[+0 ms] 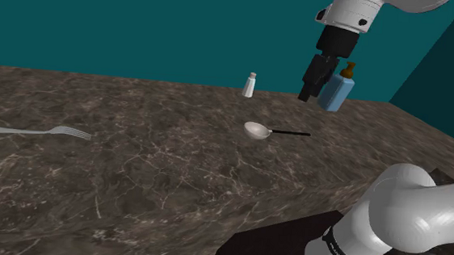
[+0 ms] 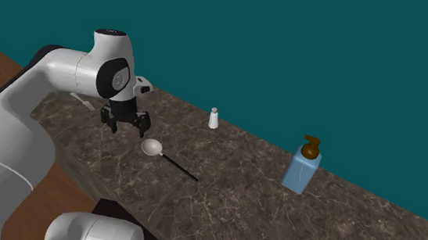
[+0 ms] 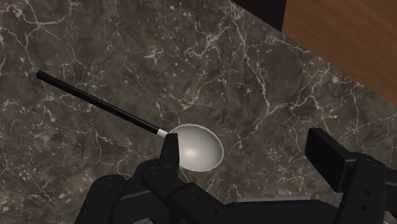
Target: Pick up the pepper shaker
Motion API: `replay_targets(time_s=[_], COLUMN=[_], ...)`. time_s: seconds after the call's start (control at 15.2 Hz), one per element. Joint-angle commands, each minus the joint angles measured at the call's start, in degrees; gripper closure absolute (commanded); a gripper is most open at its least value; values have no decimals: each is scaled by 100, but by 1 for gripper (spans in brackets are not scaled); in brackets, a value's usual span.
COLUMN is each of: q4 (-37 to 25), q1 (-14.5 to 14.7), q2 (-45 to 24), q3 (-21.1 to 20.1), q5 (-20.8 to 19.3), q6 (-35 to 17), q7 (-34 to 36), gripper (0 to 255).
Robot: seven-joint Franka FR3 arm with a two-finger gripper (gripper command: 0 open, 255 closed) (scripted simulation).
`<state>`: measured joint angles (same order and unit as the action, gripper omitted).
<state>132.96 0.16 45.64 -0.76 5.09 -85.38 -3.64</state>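
The pepper shaker (image 1: pixel 250 85) is a small white bottle with a grey cap, standing upright near the far edge of the dark marble counter (image 1: pixel 158 167). It also stands at the counter's back edge in the second exterior view (image 2: pixel 214 118). My black gripper (image 1: pixel 305 92) hangs in the air above the counter, to the right of the shaker in the shoulder view and well apart from it. Its fingers (image 3: pixel 169 153) stand wide apart and open, holding nothing. Straight below the gripper (image 3: pixel 248 156) lies a spoon (image 3: pixel 197 147).
The spoon (image 1: pixel 257 130) has a silver bowl and a thin black handle. A blue soap bottle (image 1: pixel 338 87) with a brown pump stands just behind the gripper in the shoulder view. A fork (image 1: pixel 55 131) lies at that view's far left. Teal walls back the counter.
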Motion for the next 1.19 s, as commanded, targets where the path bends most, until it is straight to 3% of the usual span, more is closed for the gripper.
replay_targets(time_s=[0.0, 0.53, 1.12], q4=[0, -507, -1597], q1=[0, -218, -405], q2=[0, -1352, -3032], q3=[0, 404, 811], q5=[0, -455, -710], q6=[0, -915, -1632], q7=[0, -529, -1042], gripper=[0, 0, 0])
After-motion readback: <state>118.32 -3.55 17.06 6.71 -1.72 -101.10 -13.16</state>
